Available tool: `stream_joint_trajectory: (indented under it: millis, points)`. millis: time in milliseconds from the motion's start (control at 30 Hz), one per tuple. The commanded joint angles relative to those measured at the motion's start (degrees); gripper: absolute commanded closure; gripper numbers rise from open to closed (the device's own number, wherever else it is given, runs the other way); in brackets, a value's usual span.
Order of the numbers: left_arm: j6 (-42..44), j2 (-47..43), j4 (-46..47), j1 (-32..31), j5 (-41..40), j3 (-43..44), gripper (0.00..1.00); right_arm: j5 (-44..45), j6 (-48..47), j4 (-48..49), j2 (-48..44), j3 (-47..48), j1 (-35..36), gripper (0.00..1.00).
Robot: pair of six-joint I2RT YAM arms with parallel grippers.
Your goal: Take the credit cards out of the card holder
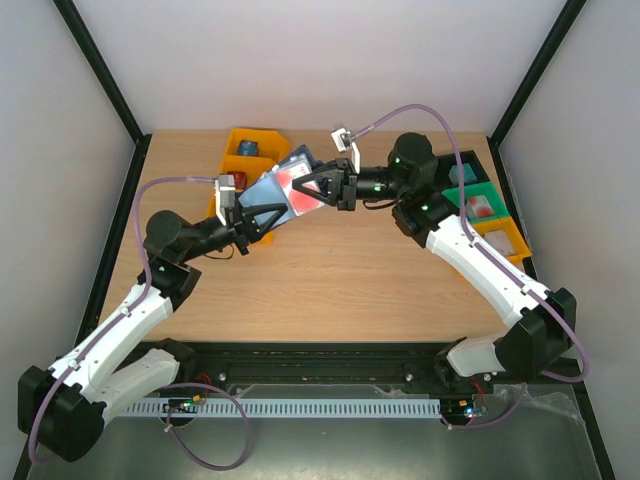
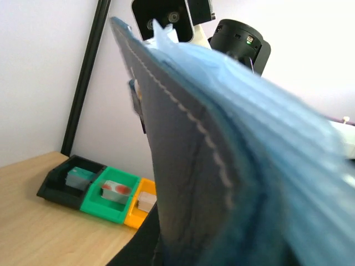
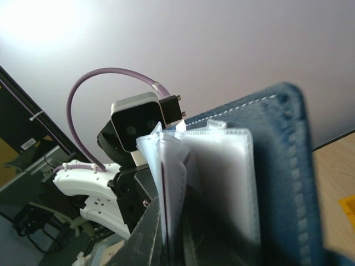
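The card holder hangs open in the air over the back middle of the table, light blue inside. My left gripper is shut on its lower left edge. In the left wrist view the navy cover fills the picture and hides the jaws, beside one dark finger. A white credit card with red circles sits in a clear sleeve at the holder's right side, with my right gripper slightly open around it. From the right wrist, clear sleeves fan out from the navy cover, and a thin dark-red edge runs down between my right gripper's fingers.
A yellow bin with a bluish item stands at the back, just behind the holder. At the right edge sits a row of black, green and yellow bins, also seen in the left wrist view. Black frame posts stand at the table's back corners.
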Motion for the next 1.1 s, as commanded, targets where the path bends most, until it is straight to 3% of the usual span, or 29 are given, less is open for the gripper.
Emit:
stream_joint_trajectory:
  millis: [0, 100, 400, 567, 833, 1067]
  points:
    - [0.93, -0.72, 1.69, -0.08, -0.5, -0.08, 0.98, 1.46, -5.02, -3.5, -0.69, 0.65, 0.01, 0.86]
    - [1.11, -1.04, 0.49, 0.01, -1.93, 0.01, 0.98, 3.98, -7.2, -7.53, -1.41, 1.35, -1.62, 0.72]
    - [3.59, -1.77, -2.01, 0.1, -3.04, 0.67, 0.98, 8.71, -16.12, -20.77, -4.24, 4.74, -4.71, 0.58]
    - [8.79, -3.03, -5.84, 0.1, -3.36, 0.7, 0.98, 8.41, -16.44, -21.66, -4.6, 4.64, -4.81, 0.58]
    - [9.08, -3.01, -5.86, 0.1, -4.16, 0.48, 0.98, 2.03, -12.7, -18.4, -5.93, 4.68, -4.73, 0.62]
    - [8.78, -2.89, -5.95, 0.02, -4.51, 0.6, 0.98, 2.47, -11.77, -18.08, -7.44, 4.43, -4.73, 0.66]
